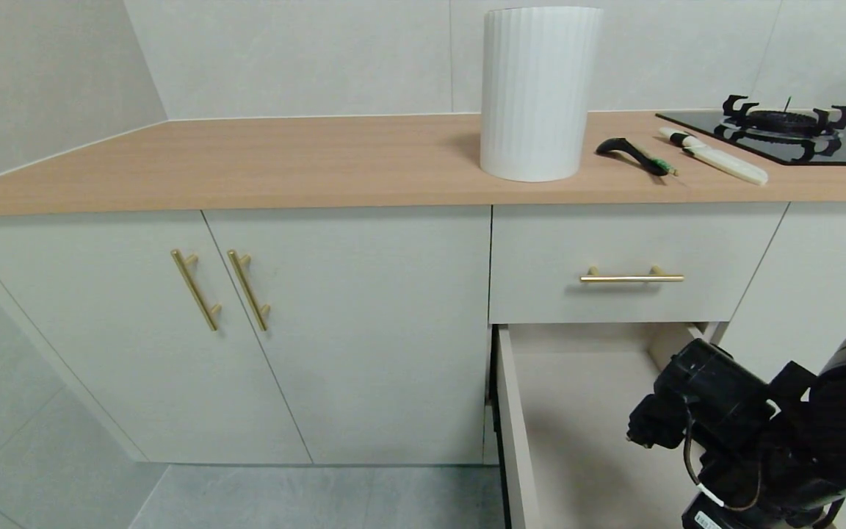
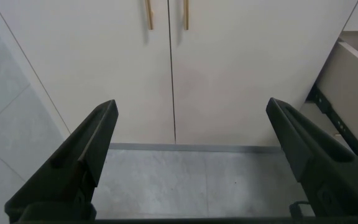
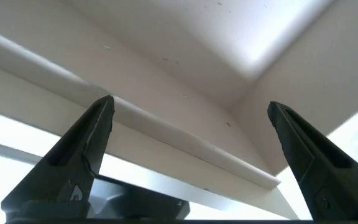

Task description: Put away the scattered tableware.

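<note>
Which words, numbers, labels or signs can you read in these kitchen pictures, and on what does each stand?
No text can be read in any view.
White ribbed container: no print shows.
White knife and black-handled tool: no print shows.
Small white tag on the right arm: some print, too small to read.

Head: we looked down at countertop (image 1: 283, 162), drawer (image 1: 515, 411) | left wrist: faced cabinet doors (image 2: 229, 68) | right wrist: close on same drawer
</note>
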Controlling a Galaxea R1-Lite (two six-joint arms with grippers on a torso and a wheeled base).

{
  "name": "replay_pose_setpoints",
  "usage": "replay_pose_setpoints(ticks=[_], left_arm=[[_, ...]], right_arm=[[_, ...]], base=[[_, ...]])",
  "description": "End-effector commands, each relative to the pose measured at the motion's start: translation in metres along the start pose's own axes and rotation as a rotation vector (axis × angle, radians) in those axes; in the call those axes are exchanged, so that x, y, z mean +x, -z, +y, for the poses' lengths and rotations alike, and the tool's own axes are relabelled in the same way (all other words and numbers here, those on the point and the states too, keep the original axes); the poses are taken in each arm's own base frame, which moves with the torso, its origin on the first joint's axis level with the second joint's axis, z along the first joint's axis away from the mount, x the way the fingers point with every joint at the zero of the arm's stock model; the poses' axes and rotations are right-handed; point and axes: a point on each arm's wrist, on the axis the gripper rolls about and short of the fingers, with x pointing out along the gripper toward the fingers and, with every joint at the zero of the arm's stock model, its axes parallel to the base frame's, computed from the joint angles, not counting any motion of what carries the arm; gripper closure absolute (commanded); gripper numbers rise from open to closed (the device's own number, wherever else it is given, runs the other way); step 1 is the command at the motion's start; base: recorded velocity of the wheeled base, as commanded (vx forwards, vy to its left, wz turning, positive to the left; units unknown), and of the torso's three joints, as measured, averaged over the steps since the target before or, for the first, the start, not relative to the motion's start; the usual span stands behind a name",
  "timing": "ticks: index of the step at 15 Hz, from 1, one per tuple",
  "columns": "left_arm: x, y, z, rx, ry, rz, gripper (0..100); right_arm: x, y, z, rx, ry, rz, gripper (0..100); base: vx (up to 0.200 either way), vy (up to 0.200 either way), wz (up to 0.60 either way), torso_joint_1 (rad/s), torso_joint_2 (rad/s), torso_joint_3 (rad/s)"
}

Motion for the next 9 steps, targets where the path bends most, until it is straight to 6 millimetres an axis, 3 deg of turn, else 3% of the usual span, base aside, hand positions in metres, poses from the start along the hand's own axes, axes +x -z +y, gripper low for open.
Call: replay_pose_setpoints(ticks=[1, 5, 9], left_arm=[[0.000, 0.000, 0.000, 0.000, -0.001, 0.001, 0], [0.000, 0.000, 0.000, 0.000, -0.001, 0.001, 0], [0.000, 0.000, 0.000, 0.000, -0.001, 0.001, 0]], right_arm=[[-0.006, -0.008, -0.005, 0.045, 0.007, -0.046, 0], [-0.041, -0.032, -0.037, 0.400, 0.021, -0.306, 0], [-0.052, -0.034, -0.061, 0.500, 0.060, -0.462, 0]], base=[[0.000, 0.000, 0.00, 0.000, 0.00, 0.000], [0.000, 0.000, 0.00, 0.000, 0.00, 0.000], [0.000, 0.000, 0.00, 0.000, 0.00, 0.000]])
